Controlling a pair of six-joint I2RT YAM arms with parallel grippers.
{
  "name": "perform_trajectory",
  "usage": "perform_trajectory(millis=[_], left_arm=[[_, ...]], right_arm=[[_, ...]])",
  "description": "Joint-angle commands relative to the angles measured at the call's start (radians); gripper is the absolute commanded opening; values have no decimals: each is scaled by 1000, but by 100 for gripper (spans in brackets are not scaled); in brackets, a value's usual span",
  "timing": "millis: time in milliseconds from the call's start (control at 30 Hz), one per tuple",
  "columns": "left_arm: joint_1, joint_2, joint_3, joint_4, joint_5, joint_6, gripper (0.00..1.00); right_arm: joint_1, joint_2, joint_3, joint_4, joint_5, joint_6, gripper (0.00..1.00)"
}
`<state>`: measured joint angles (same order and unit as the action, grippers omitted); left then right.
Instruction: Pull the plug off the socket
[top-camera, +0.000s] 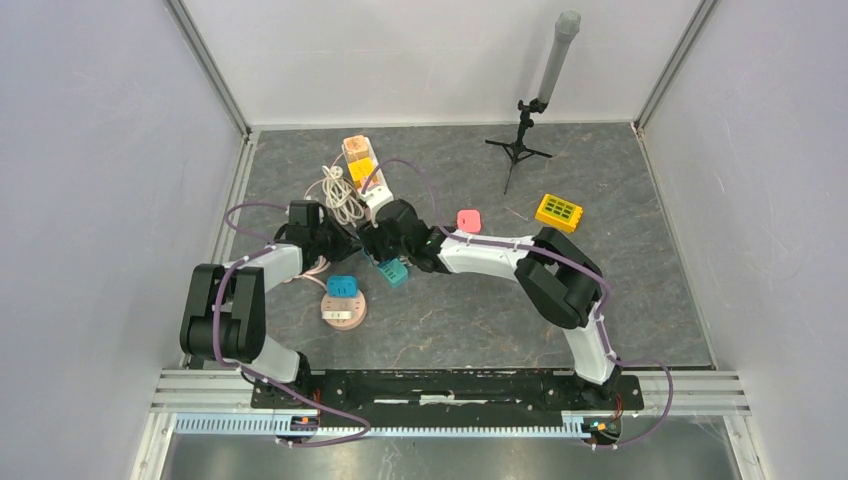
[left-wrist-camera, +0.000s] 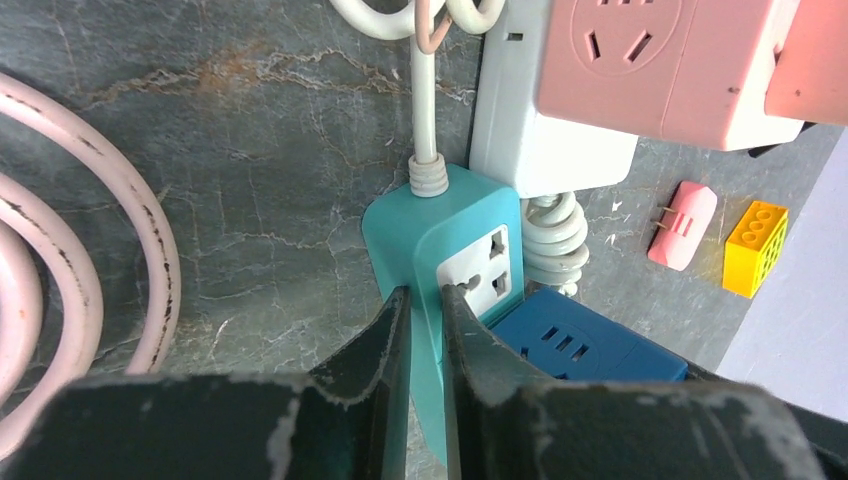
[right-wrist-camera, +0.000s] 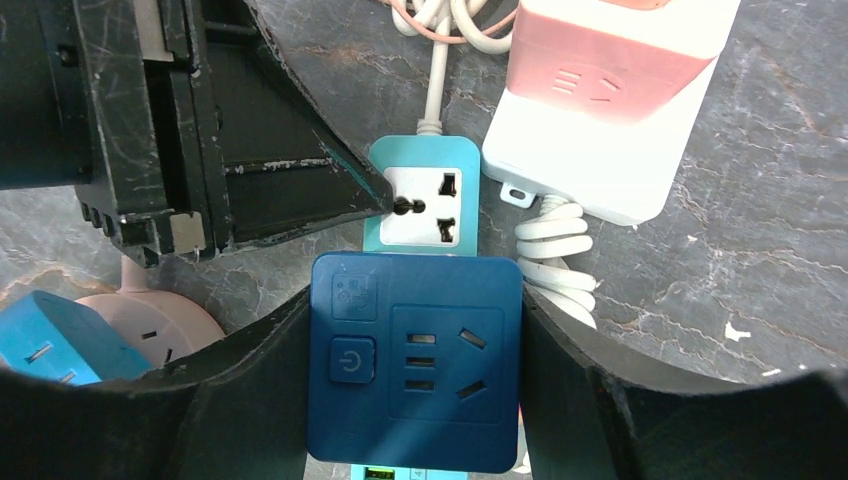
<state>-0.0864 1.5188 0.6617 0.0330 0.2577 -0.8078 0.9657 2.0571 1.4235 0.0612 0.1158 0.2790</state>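
Where the left gripper (left-wrist-camera: 425, 300) reaches, its narrow jaws pinch the side wall of the teal power strip (left-wrist-camera: 440, 225), with a white cord (left-wrist-camera: 422, 110) leaving the strip's far end ahead of the fingertips. To its right, the right gripper (right-wrist-camera: 412, 345) clasps the dark blue plug (right-wrist-camera: 430, 290) on both flanks. The plug sits on the strip between those fingers, and one white socket (right-wrist-camera: 425, 205) shows just beyond them.

Dark-blue plug (right-wrist-camera: 415, 360), teal socket strip (right-wrist-camera: 450, 152)

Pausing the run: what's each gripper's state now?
Left gripper: closed, pinching the teal power strip at its edge.
Right gripper: closed on the blue plug.
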Motion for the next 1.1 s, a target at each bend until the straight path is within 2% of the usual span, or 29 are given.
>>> perform_trajectory(millis=[0, 200, 333, 533, 767, 1067], left_arm=[[-6, 27, -34, -87, -20, 0, 16], [-5, 39, -42, -87, -25, 4, 15], [-6, 36, -43, -86, -28, 5, 15], [-6, 27, -47, -96, -42, 6, 15], [-6, 24, -53, -98, -49, 6, 14], [-6, 9, -57, -114, -89, 6, 12]], right_arm=[[61, -5, 77, -5, 80, -52, 0], [40, -33, 136, -45, 31, -27, 0], [10, 35, 289, -222, 13, 39, 0], [21, 83, 228, -229, 38, 92, 0], [8, 130, 330, -326, 15, 115, 0], [19, -67, 46, 23, 9, 19, 0]])
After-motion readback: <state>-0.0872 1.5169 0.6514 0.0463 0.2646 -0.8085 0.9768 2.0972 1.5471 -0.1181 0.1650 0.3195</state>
